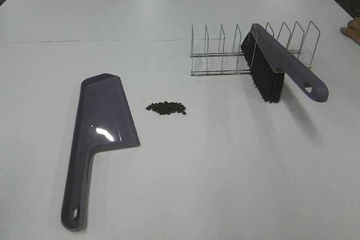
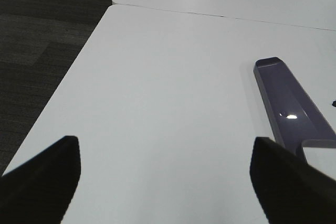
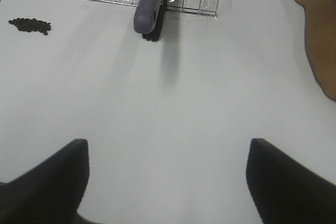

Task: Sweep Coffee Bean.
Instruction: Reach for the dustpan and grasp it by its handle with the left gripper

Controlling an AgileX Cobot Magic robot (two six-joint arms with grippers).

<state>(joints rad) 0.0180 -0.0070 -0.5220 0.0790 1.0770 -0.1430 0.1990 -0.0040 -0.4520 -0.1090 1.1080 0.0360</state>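
A small cluster of coffee beans (image 1: pixel 166 108) lies on the white table, also seen in the right wrist view (image 3: pixel 30 25). A purple dustpan (image 1: pixel 101 139) lies flat just left of the beans, its handle toward the front; it shows in the left wrist view (image 2: pixel 291 106). A purple brush with black bristles (image 1: pixel 278 66) leans in a wire rack (image 1: pixel 225 54), also in the right wrist view (image 3: pixel 150 4). My left gripper (image 2: pixel 165 182) is open and empty, short of the dustpan. My right gripper (image 3: pixel 168 182) is open and empty, short of the brush. Neither gripper shows in the exterior view.
A person's hand and forearm (image 3: pixel 317 30) rest on the table right of the rack, seen at the right edge of the exterior view (image 1: pixel 351 29). The table's left edge (image 2: pixel 79 66) drops to dark floor. A seam (image 1: pixel 84 41) crosses the table behind the rack.
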